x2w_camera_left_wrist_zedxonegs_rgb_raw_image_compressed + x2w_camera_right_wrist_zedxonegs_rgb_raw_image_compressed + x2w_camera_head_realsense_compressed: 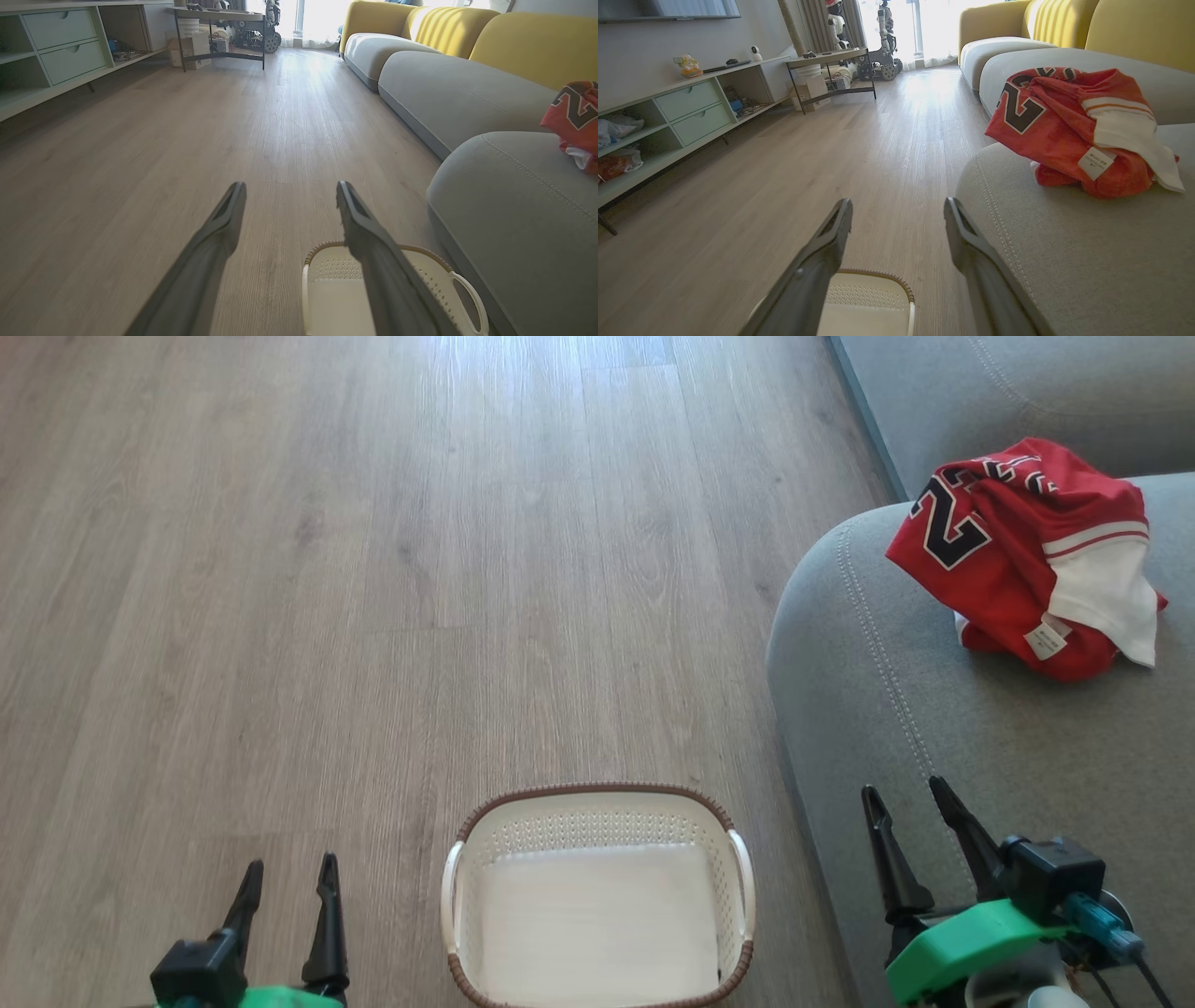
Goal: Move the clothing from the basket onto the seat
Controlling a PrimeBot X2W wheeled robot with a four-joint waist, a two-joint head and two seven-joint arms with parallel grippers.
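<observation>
Wood floor point(373, 569) beneath left gripper point(290, 861), jaws apart

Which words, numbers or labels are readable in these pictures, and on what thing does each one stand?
"2": black, white-edged numeral on the red clothing lying on the seat.
Further black characters beside it: folded, unreadable.
White tag on the clothing: print too small to read.

Sunlit plank floor point(373, 569) runs past a pale-green drawer unit point(693, 109).

My head camera looks down; both wrist cameras (low, facing forward) share the basket point(597, 791) and sofa point(934, 728).
</observation>
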